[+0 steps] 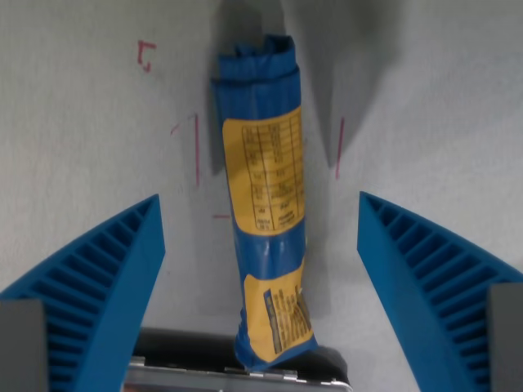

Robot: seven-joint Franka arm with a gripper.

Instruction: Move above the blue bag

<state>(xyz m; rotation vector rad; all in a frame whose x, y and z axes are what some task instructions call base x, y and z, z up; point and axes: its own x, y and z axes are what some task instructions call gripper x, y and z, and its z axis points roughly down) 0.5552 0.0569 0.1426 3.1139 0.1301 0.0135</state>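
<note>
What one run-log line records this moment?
gripper: open | blue bag: flat on table, between fingers, untouched | phase: above bag

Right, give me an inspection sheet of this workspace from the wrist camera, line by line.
Surface: pale grey table with red pen marks drawn on it.
Job's things: blue bag with yellow printed labels, lying lengthwise, centred between the fingers; its near end overlaps a dark, metal-edged object at the bottom edge.
Clutter: nothing seen beyond that dark object, which I cannot identify.
Grippers: gripper open, blue ribbed fingers on either side of the bag, not touching it.
Cables: nothing seen.
Surroundings: nothing seen; the view shows only tabletop.
</note>
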